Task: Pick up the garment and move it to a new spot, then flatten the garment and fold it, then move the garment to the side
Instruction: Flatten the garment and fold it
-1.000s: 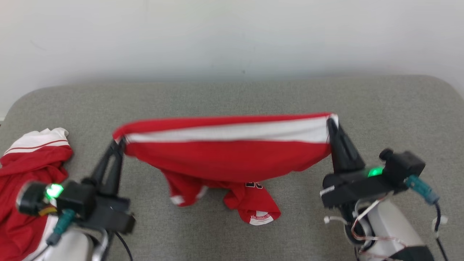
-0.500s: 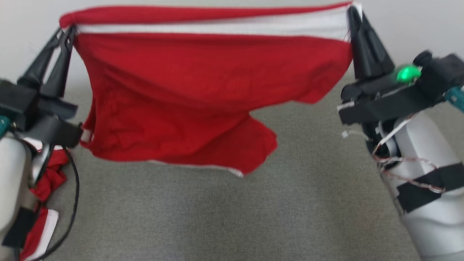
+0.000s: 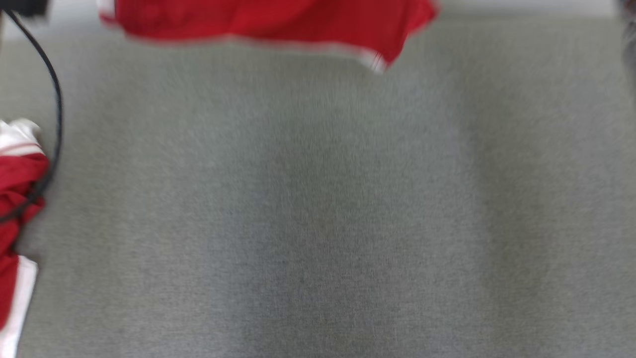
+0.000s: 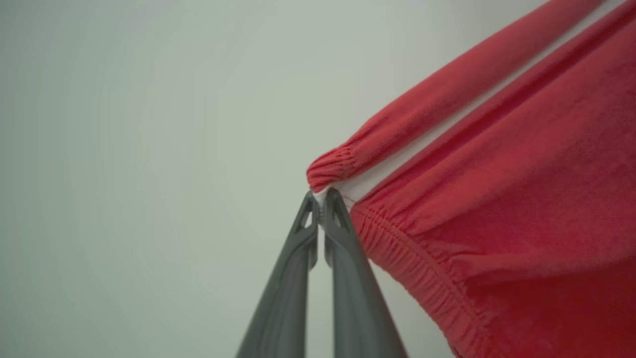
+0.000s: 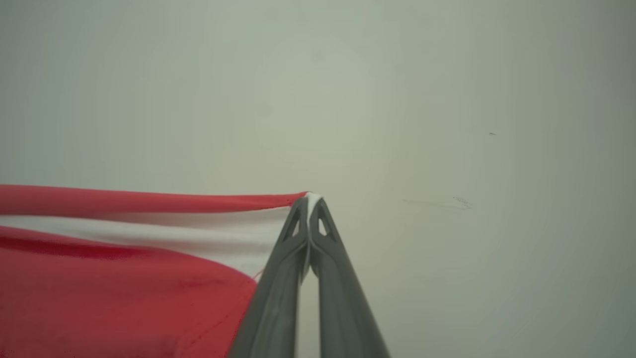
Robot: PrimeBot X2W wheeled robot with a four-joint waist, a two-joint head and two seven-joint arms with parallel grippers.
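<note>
The left gripper [image 4: 322, 198] is clamped on the garment [image 4: 502, 209]. In the left wrist view its 2 dark fingers [image 4: 293, 278] rise from the bottom edge and meet at their tips, with a sliver of white fabric pinched between them. Just above the tips sits a rolled, ribbed red edge. To the right of the fingers a gathered red hem runs down toward the bottom edge, touching the right-hand finger. Between these 2 red parts a white band stretches away to the upper right, and behind it all is a plain pale wall [image 4: 124, 149]. The right gripper [image 5: 310, 198] is likewise closed on the garment. In the right wrist view its 2 fingers come together on a white corner of cloth. From there a thin red edge, a white band and a broad red panel spread to the left edge of that view, pulled fairly taut, with the pale wall behind. In the head view, which is blurred, the lower part of the garment hangs along the top edge, red with a pale hem, above the grey fabric surface [image 3: 318, 209]. Its lowest corner is right of the middle. At the left edge of that view a second red-and-white garment [image 3: 17, 199] lies crumpled on the grey surface, and a thin black cable [image 3: 55, 104] curves down from the upper left corner across it.
</note>
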